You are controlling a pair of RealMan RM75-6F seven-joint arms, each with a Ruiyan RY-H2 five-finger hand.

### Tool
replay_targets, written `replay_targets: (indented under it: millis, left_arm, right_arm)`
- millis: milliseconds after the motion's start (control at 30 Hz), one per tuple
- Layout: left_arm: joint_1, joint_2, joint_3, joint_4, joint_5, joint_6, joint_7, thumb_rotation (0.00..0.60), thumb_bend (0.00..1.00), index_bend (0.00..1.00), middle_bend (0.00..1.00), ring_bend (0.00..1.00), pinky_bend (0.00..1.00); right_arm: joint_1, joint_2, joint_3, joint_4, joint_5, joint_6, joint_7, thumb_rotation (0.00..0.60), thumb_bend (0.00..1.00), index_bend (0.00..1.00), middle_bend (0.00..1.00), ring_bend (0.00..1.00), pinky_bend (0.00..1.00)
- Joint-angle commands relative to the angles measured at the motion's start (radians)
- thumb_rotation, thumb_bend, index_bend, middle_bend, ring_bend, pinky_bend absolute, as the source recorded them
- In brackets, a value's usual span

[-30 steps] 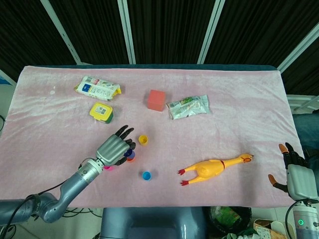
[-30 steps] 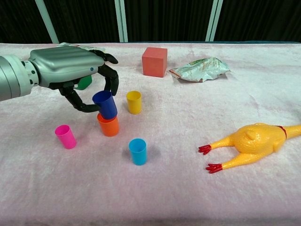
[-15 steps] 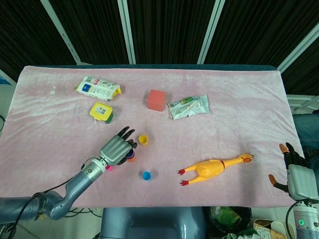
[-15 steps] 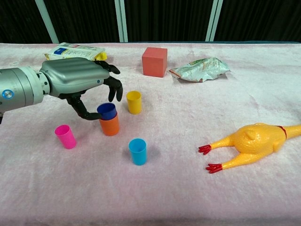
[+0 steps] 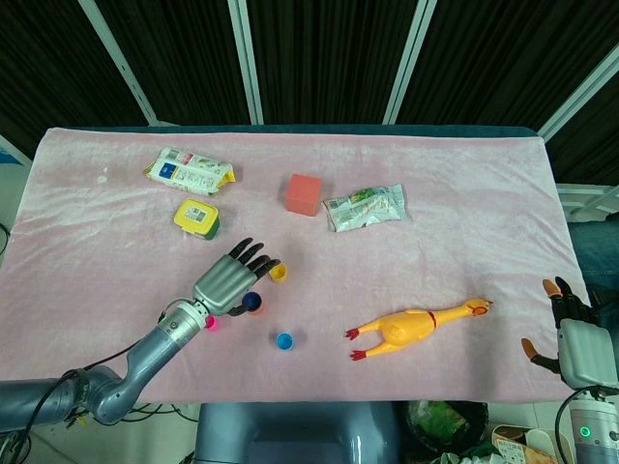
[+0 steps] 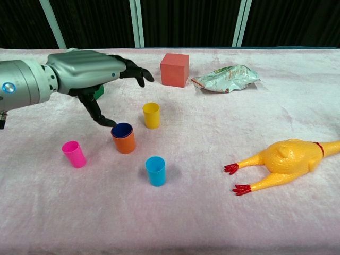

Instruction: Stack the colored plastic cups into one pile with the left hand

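Left of centre in the chest view, the dark blue cup point(image 6: 121, 129) sits nested inside the orange cup point(image 6: 124, 141). The yellow cup point(image 6: 151, 115) stands just upper right of them, the light blue cup point(image 6: 155, 170) lower right, the pink cup point(image 6: 74, 154) to the left. The left hand point(image 6: 90, 74) hovers above the pair, fingers spread, holding nothing. The right hand point(image 5: 571, 335) rests at the head view's lower right edge, fingers apart.

I see a dark blue cup point(image 6: 122, 129) nested in an orange cup point(image 6: 124, 143), plus pink point(image 6: 74, 154), yellow point(image 6: 151, 115) and light blue point(image 6: 155, 170) cups on the pale pink cloth point(image 6: 202, 212) (slightly mottled), a red block point(image 6: 175, 69), a yellow rubber chicken point(image 6: 284, 160) with red feet.
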Motion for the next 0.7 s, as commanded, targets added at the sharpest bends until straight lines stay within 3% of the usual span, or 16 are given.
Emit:
replay_targets:
  millis: [33,233,467,700]
  left_arm:
    - [-0.039,-0.014,-0.048,0.045,-0.044,-0.032,-0.006,0.600,0.18,0.11,0.18,0.00,0.00]
    - [-0.151,-0.095,-0.101,0.181,-0.214,-0.151,0.067,0.600,0.18,0.13,0.21,0.00,0.00]
    - [-0.215,-0.166,-0.086,0.277,-0.357,-0.181,0.146,0.600,0.18,0.14,0.25,0.00,0.00]
    - [-0.238,-0.190,-0.064,0.301,-0.398,-0.185,0.154,0.600,0.18,0.19,0.31,0.00,0.00]
  right_arm:
    - [0.000,0.000,0.000,-0.001,0.001,0.000,0.002,0.600,0.19,0.00,0.02,0.11,0.16]
    - [0.000,0.001,0.002,0.000,0.006,-0.004,0.007,0.600,0.19,0.00,0.02,0.11,0.16]
    - [0.001,0.005,0.003,0.001,0.013,-0.010,0.016,0.600,0.19,0.00,0.02,0.11,0.16]
    - [0.000,0.005,0.004,-0.002,0.014,-0.009,0.016,0.600,0.19,0.00,0.02,0.11,0.16]
